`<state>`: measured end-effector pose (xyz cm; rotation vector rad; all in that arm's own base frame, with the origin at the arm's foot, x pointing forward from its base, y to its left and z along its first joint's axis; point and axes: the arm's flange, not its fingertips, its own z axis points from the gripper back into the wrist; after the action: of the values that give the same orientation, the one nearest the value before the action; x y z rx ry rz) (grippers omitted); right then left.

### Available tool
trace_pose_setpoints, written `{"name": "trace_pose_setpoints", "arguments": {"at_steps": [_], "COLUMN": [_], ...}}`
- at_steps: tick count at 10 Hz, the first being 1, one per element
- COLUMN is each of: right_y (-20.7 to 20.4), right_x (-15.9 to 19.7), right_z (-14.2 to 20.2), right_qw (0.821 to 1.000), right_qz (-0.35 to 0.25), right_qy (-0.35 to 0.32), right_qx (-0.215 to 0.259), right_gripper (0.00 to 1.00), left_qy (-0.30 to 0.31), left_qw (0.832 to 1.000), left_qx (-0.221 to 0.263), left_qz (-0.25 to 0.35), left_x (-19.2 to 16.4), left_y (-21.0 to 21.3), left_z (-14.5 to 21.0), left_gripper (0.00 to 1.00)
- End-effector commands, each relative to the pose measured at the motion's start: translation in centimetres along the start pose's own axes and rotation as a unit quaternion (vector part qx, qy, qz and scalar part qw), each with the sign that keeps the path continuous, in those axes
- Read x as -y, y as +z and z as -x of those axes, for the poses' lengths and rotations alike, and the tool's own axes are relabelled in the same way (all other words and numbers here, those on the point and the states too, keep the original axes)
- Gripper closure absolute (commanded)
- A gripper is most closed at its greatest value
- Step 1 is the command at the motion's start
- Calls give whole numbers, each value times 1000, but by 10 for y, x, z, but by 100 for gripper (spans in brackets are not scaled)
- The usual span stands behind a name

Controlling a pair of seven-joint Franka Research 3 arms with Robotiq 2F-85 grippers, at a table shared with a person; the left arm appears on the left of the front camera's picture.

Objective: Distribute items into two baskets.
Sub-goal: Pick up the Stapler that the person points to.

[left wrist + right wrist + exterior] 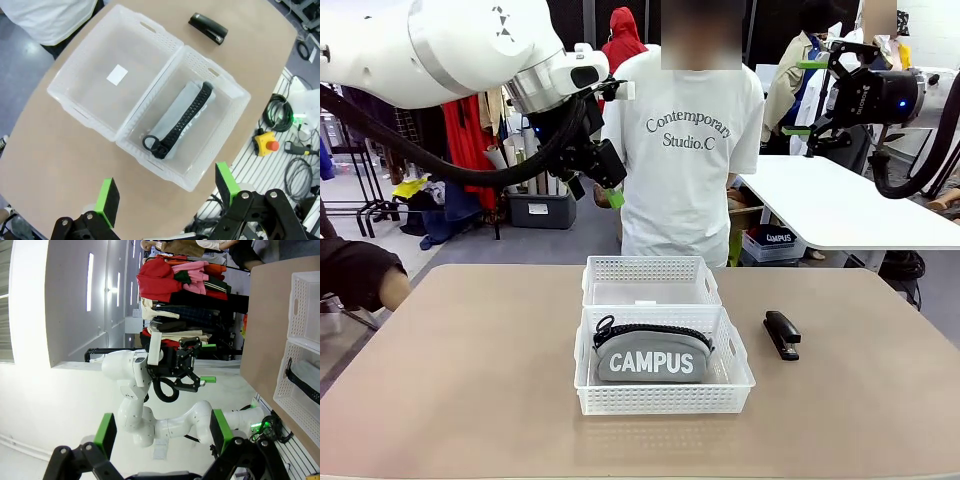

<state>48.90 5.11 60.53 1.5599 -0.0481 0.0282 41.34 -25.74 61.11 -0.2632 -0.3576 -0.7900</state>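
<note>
Inside the nearer basket [665, 400] lies the pouch [652, 360]; left fingers [107, 200] and right fingers [106, 432] spread.

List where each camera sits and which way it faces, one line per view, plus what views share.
Front view: fixed on the robot's side, looking across the tan table at the person; left gripper and right gripper show, raised.
Left wrist view: above the table, looking down at an empty white lattice plastic basket and a second basket holding a grey zippered "CAMPUS" pouch; own green-padded fingers at bottom.
Right wrist view: rolled sideways, facing the left arm; own fingers at bottom.
Shared: all show both baskets; front and left wrist show the small black stapler.
</note>
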Motion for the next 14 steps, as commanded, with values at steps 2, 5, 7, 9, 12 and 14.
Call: {"name": "trace_pose_setpoints", "arguments": {"at_steps": [2, 5, 7, 9, 12, 14], "right_y": [0, 0, 0, 0, 0, 0], "right_x": [-2, -2, -2, -2, -2, -2], "right_z": [0, 0, 0, 0, 0, 0], "right_qw": [1000, 1000, 1000, 1000, 1000, 1000], "right_qz": [-1, -1, -1, -1, -1, -1], "right_qy": [2, 2, 2, 2, 2, 2], "right_qx": [0, 0, 0, 0, 0, 0], "right_gripper": [0, 0, 0, 0, 0, 0], "left_qy": [0, 96, 167, 243, 289, 321], "left_qw": [1000, 992, 975, 942, 901, 875], "left_qx": [0, 73, 138, 217, 298, 334], "left_qz": [0, 30, 44, 85, 127, 142], "left_x": [0, -14, -20, -35, -51, -61], "left_y": [0, 55, 90, 117, 146, 158], "left_z": [0, 20, 32, 45, 64, 76], "left_gripper": [0, 0, 0, 0, 0, 0]}}
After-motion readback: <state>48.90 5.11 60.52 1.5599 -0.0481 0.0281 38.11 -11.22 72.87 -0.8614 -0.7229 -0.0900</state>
